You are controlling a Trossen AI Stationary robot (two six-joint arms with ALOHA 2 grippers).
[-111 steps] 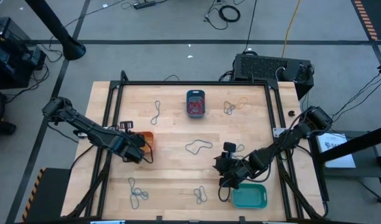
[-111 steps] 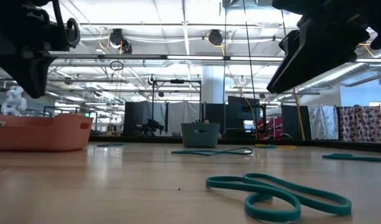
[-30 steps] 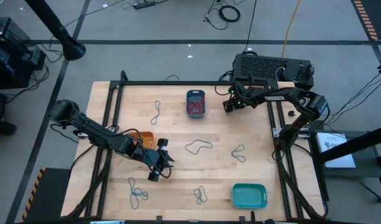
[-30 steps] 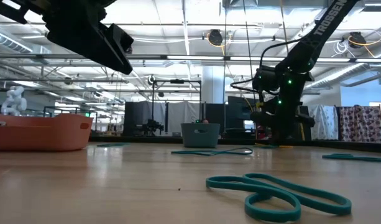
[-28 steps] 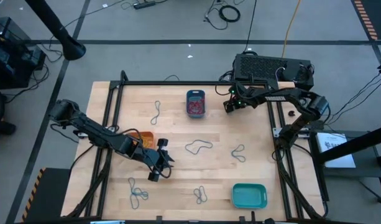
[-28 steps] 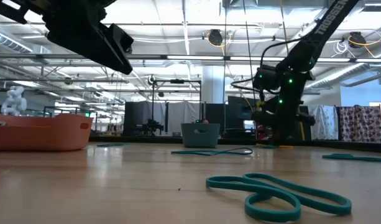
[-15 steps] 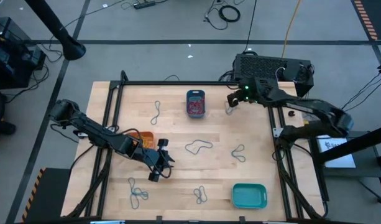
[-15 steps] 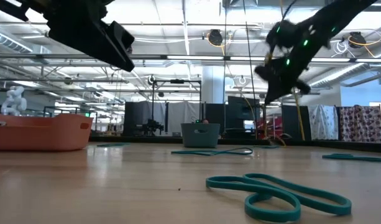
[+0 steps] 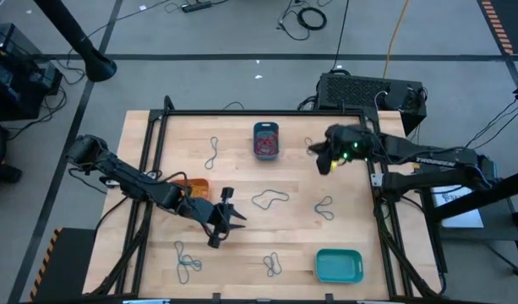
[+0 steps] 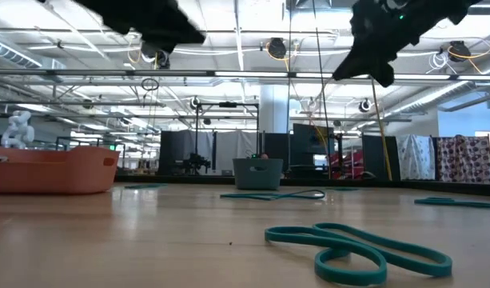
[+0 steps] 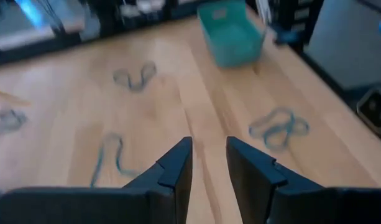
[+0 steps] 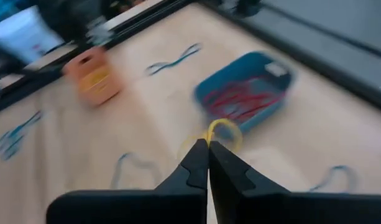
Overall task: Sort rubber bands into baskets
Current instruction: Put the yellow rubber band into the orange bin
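My right gripper (image 9: 318,156) hangs above the table's far right part, shut on a yellow rubber band (image 12: 220,132). The dark blue basket (image 9: 265,139) with red bands stands at the far middle. The orange basket (image 9: 193,187) is partly under my left arm, and the turquoise basket (image 9: 338,265) sits near right. My left gripper (image 9: 236,218) hovers open over the bare wood left of centre, with nothing between its fingers (image 11: 178,165). Several teal rubber bands (image 9: 270,199) lie flat on the table. My right gripper pinches the yellow rubber band at one spot of its loop (image 12: 210,138) between the free ends of its two shut fingers. The rest of the loop stands out beyond the fingertips, lifted clear of the table.
More teal bands lie at the far left (image 9: 213,152), far right (image 9: 312,146), right of centre (image 9: 324,206), near left (image 9: 187,262) and near middle (image 9: 273,265). A black frame rail (image 9: 267,112) runs round the table. A black box (image 9: 368,91) stands behind the far right corner.
My right gripper has risen from the table's near right part and gone well toward the far edge, and now has the yellow band in its tips. My left gripper has risen and shifted slightly toward the table's right edge.
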